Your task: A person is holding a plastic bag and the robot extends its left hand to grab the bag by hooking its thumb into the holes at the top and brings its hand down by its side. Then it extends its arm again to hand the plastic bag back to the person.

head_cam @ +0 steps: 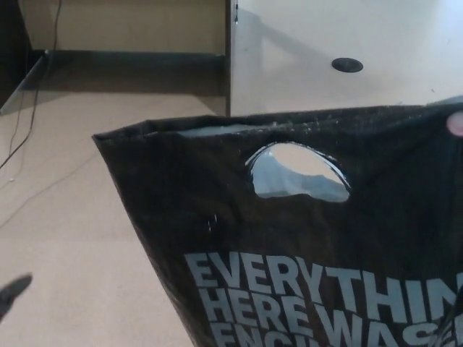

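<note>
A black plastic bag [289, 238] with pale grey lettering fills the lower right of the head view. It hangs tilted, with its top edge sloping up to the right. An oval handle hole [296, 172] is cut near the top, and pale bag lining shows through it. A person's fingertip [455, 123] pinches the bag's top right corner. At the bottom left edge a small dark blurred shape [13, 294] shows, which looks like part of my left hand, well left of and below the hole. My right hand does not show.
Behind the bag stands a white desk [325, 43] with a black round grommet [347, 65] and a dark vertical panel [227, 58]. Thin cables [22, 137] run down the left side over the beige floor [72, 217].
</note>
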Motion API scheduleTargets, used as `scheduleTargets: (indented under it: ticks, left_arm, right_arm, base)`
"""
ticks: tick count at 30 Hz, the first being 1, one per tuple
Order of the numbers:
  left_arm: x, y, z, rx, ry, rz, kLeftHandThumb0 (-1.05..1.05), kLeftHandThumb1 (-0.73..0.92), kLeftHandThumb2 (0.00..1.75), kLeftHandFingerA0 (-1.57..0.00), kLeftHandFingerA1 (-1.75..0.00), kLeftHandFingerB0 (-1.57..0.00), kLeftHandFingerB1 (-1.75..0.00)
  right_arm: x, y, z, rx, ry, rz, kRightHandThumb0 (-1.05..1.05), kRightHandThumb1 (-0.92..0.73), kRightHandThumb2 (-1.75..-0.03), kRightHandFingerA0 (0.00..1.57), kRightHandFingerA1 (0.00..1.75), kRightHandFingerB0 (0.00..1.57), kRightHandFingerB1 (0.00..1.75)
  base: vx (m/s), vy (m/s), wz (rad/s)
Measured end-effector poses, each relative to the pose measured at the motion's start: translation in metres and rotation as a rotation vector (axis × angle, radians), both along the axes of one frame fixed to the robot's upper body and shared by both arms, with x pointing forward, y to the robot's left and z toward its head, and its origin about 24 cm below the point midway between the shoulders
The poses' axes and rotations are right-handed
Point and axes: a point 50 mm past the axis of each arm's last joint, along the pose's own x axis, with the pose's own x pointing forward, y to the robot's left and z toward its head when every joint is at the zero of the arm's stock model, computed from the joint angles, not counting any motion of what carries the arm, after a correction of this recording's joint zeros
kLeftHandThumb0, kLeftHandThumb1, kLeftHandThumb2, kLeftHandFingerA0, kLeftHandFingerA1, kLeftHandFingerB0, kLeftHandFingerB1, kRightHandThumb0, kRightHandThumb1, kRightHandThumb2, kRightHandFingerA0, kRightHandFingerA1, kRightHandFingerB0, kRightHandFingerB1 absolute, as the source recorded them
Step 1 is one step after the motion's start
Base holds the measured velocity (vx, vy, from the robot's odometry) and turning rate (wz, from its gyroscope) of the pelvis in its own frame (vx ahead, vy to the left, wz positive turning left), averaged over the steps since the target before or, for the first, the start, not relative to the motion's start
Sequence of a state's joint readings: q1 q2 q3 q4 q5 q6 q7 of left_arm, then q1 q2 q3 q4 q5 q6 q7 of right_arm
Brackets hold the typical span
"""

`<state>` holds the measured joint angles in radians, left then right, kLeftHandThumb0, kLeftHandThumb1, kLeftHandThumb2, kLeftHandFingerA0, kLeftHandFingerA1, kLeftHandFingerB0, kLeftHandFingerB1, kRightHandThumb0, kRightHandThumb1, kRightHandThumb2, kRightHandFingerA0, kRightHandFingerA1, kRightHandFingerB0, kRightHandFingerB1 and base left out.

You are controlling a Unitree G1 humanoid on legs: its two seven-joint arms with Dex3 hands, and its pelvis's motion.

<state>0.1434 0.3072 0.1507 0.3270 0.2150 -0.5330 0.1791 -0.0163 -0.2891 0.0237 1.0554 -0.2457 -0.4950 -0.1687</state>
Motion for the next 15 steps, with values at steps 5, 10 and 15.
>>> scheduleTargets:
  ticks: [5,10,15]
  left_arm:
    - [0.007,-0.013,0.042,0.033,-0.184,-0.071,-0.26,0.33,0.89,-0.1,-0.52,-0.09,-0.51]
    - [0.008,-0.03,0.084,0.069,-0.362,-0.152,-0.57,0.44,0.7,-0.2,-0.4,-0.12,-0.36]
    - [0.004,-0.048,0.127,0.118,-0.544,-0.242,-0.57,0.45,0.7,-0.16,-0.38,-0.12,-0.35]
  right_arm:
    - [0.0,0.0,0.0,0.002,-0.007,0.004,-0.41,-0.57,-0.77,0.66,0.58,0.38,0.46]
    - [0.0,0.001,0.001,0.003,-0.012,0.008,-0.4,-0.57,-0.76,0.65,0.57,0.39,0.46]
    - [-0.001,0.001,0.0,0.003,-0.014,0.011,-0.39,-0.57,-0.75,0.66,0.57,0.39,0.46]
  base:
    - [0.0,0.0,0.0]
    - [0.0,0.0,0.0]
    - [0.0,0.0,0.0]
